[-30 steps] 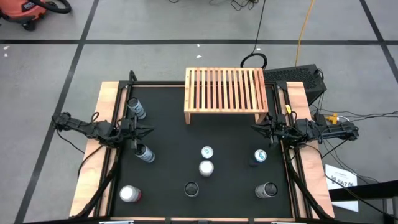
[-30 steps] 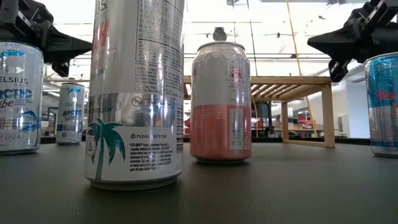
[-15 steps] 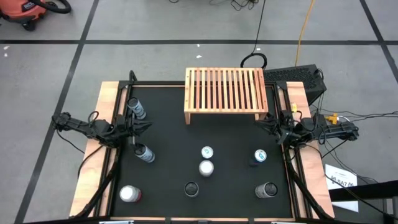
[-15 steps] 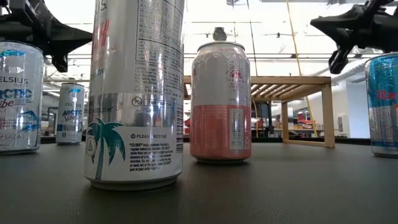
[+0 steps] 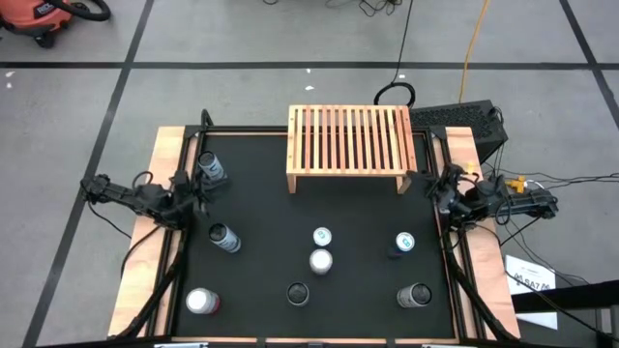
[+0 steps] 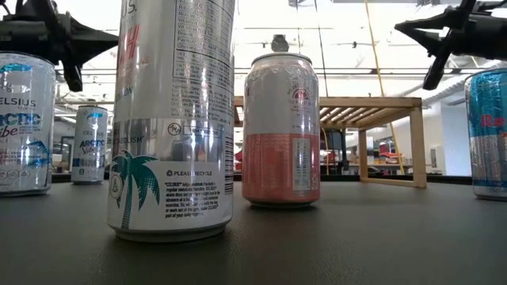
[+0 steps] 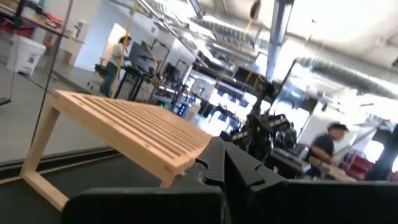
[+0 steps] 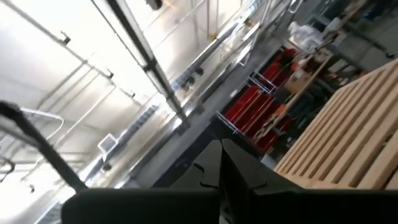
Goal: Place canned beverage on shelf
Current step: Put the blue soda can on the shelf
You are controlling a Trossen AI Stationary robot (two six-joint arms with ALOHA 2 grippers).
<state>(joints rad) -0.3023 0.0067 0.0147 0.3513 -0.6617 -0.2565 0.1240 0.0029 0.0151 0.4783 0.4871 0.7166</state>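
The light-wood slatted shelf [image 5: 348,145] stands on its side legs at the far middle of the black table; it also shows in the low view [image 6: 372,107] and the left wrist view [image 7: 124,124]. Several cans stand upright on the table, among them a silver one [image 5: 320,260] and a blue-topped one [image 5: 321,237] at the middle. My left gripper [image 5: 207,186] is shut and empty near the left edge, beside a can [image 5: 211,166]. My right gripper [image 5: 414,180] is shut and empty near the right edge, by the shelf's right leg.
More cans stand at the left [image 5: 224,238], the near left [image 5: 202,302], the near middle [image 5: 298,293], the right [image 5: 404,243] and the near right [image 5: 414,295]. A raised wood frame [image 5: 164,145] borders the table. People show in the room behind.
Both arms have risen. My left gripper has gone up and a little toward the table's far side. My right gripper has gone toward the right edge and up. Both stay shut. No can has moved.
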